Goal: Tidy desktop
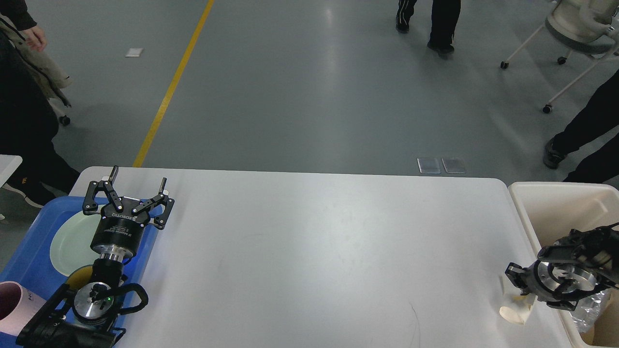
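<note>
The desktop (314, 251) is a large white tabletop with rounded corners, and its middle is bare. My left gripper (139, 176) is open and empty. It hovers over the table's far left corner, at the right edge of the blue tray (29, 251). My right gripper (520, 285) is at the table's right edge beside the cream-white bin (556, 203). It is seen end-on and dark, so its fingers cannot be told apart. A crumpled cream-white piece (515, 311) lies just under it at the table edge. Whether it is held cannot be told.
The blue tray holds a pale green plate (70, 244), a yellow item (80, 276) partly behind my arm, and a pink cup (14, 307). The bin holds a clear plastic item (587, 309). People and a wheeled chair (575, 29) are on the grey floor beyond.
</note>
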Controlling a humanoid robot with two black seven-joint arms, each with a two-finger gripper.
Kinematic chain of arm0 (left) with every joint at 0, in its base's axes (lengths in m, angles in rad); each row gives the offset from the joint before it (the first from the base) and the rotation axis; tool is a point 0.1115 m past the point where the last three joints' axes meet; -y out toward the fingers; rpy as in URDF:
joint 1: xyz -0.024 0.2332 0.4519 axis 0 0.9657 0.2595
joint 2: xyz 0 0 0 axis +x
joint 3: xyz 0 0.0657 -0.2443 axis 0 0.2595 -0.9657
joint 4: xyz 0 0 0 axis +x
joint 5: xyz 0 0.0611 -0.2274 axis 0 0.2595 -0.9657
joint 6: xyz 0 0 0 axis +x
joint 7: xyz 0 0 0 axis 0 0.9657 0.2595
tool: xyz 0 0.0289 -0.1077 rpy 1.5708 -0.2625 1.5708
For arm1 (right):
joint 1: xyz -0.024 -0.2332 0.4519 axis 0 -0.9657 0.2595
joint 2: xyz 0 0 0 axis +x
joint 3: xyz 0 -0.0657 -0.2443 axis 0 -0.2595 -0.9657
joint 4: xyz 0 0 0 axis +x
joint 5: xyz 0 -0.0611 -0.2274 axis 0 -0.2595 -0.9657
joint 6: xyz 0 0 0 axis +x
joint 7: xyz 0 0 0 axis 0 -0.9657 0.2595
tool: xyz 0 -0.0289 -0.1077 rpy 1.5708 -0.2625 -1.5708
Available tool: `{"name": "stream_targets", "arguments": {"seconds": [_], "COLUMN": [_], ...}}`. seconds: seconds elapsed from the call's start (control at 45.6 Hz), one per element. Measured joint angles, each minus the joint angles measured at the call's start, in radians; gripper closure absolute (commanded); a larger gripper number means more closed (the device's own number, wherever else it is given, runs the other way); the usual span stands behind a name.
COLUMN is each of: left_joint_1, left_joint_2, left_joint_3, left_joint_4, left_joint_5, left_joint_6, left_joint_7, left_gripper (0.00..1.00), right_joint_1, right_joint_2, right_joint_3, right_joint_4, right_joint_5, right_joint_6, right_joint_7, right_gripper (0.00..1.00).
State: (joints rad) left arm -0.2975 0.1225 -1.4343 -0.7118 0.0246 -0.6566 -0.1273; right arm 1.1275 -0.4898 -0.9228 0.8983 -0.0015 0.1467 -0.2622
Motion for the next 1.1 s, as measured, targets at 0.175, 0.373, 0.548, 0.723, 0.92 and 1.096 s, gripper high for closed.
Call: {"name": "stream_targets", "arguments": {"seconds": [0.175,0.373,0.548,0.723,0.92,1.096], "left_joint_1": [0.000,0.000,0.000,0.000,0.000,0.000], "left_joint_2": [-0.001,0.000,0.000,0.000,0.000,0.000], "left_joint_3": [0.000,0.000,0.000,0.000,0.000,0.000], "left_joint_4": [0.000,0.000,0.000,0.000,0.000,0.000], "left_joint_5": [0.000,0.000,0.000,0.000,0.000,0.000], "left_joint_6": [0.000,0.000,-0.001,-0.001,-0.001,-0.001], "left_joint_7": [0.000,0.000,0.001,0.001,0.000,0.000], "left_gripper": [0.03,0.03,0.03,0.03,0.03,0.03], "right_joint_1": [0.138,0.381,0.695,1.052,1.202,1.210], "right_joint_2": [-0.069,-0.119,-0.109,-0.058,-0.024,-0.030], "right_joint_3": [-0.022,-0.123,-0.275,-0.418,-0.487,-0.505], "right_joint_4": [0.147,0.288,0.454,0.648,0.691,0.690], "right_joint_5": [-0.001,0.005,0.018,0.036,0.143,0.159], "right_joint_6": [0.023,0.160,0.307,0.396,0.493,0.491], "right_joint_7": [-0.004,-0.005,-0.004,-0.003,0.000,0.002], "right_gripper": [1.00,1.00,1.00,1.00,1.00,1.00]}}
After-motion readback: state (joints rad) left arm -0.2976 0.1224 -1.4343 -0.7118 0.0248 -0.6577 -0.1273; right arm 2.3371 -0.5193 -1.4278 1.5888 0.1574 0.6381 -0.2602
